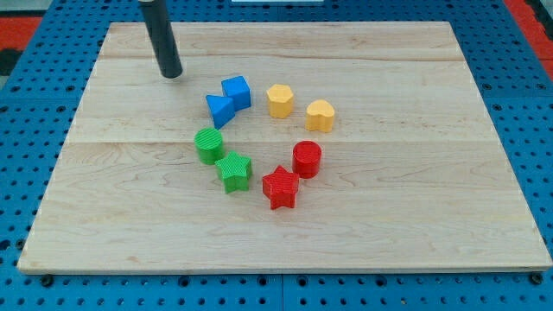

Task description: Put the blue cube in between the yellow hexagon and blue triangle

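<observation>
My tip [171, 74], a bare rod with no jaws to open or close, is resting on the counter [415, 216] at ten o'clock | blue cube [236, 92] is touching blue triangle [219, 109], yellow hexagon [279, 100] near at three o'clock | advice: circling behind, nudging the cube gently toward four o'clock.

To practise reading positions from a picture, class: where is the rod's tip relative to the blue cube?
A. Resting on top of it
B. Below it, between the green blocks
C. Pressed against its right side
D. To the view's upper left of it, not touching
D: my tip rests on the board up and to the view's left of the blue cube, with bare wood between them.
</observation>
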`<action>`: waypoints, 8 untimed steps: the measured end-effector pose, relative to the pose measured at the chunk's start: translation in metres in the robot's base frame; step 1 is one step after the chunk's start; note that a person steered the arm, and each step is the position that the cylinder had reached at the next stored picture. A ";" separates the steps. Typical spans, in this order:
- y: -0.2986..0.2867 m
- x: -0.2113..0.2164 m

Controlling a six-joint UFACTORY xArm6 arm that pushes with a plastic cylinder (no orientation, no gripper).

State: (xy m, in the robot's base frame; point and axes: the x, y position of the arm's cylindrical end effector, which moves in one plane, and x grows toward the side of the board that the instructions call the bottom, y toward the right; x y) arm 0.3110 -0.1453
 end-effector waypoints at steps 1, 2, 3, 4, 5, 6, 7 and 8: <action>0.033 0.021; 0.064 0.024; 0.073 0.021; 0.074 0.051; 0.075 0.052; 0.065 0.052; 0.057 0.054; 0.055 0.065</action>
State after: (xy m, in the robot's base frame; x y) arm 0.3757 -0.0906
